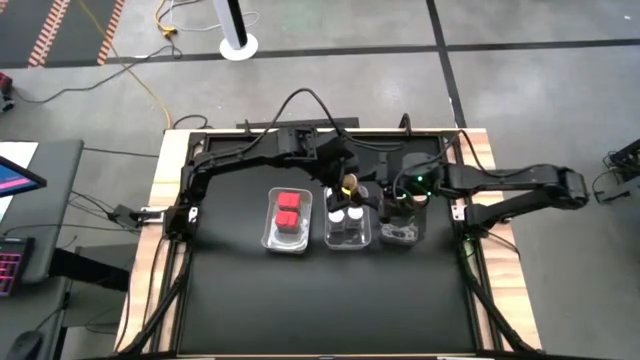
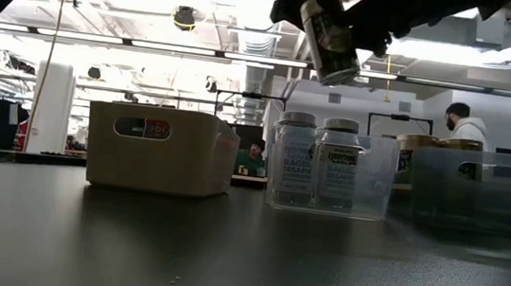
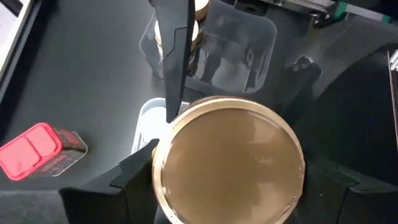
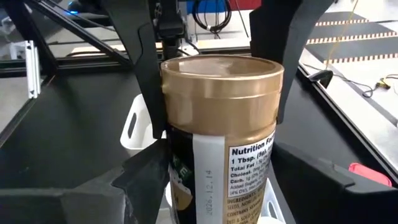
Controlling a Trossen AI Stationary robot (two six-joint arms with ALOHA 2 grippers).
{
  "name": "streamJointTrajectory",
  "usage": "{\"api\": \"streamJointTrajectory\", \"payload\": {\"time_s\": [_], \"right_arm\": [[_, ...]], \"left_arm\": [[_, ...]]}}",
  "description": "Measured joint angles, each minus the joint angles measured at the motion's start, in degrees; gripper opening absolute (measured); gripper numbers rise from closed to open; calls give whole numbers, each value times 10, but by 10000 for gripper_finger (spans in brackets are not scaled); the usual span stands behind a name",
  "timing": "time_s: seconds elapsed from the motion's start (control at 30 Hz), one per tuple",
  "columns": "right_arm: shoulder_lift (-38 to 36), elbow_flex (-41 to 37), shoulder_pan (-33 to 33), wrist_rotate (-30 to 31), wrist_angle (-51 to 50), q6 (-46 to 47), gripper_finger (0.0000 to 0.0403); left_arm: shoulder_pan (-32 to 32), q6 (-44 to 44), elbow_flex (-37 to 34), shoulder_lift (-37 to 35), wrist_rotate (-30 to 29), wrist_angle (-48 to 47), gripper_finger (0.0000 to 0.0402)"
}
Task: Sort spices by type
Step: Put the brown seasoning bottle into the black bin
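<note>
While pinched by left end effector (image 3: 227, 171) and right end effector (image 4: 217, 162), jar (image 2: 328, 41) above trays (image 2: 380, 180)

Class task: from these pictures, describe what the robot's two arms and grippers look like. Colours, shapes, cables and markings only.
Both arms are dark, slim and jointed, with black cables looping over the left arm. The right arm shows a small green light near its wrist. Each gripper has two flat, dark fingers.

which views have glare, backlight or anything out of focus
Low view: bright ceiling lights backlight the scene, so the tilted gold-lidded round spice jar held overhead reads dark; the black table carries a soft sheen. Left wrist view: that jar's lid fills the frame, soft-edged, with broad reflections. Right wrist view: the label is sharp, the background softer. High view: evenly lit, with no strong glare.
</note>
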Motion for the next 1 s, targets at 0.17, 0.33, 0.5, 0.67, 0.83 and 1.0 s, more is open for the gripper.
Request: {"api": "streamJointTrajectory", "payload": {"time_s": [0.17, 0.33, 0.5, 0.67, 0.83, 1.0], "right_arm": [[21, 0, -7, -3, 11, -5, 303], [39, 0, -8, -28, 38, -13, 303], [39, 0, -9, -36, 41, -14, 303], [39, 0, -14, -41, 40, -14, 303], [39, 0, -14, -40, 41, -6, 303], [40, 0, -14, -40, 41, 3, 303]], "left_arm": [[1, 4, -1, 0, -5, -6, 270], [1, 4, -2, 0, -5, -15, 270], [0, 4, -2, -1, -1, -18, 270], [1, 4, -2, -1, -1, -17, 270], [3, 5, -1, -1, -1, -23, 270], [3, 5, -1, -1, 0, -23, 270]]}}
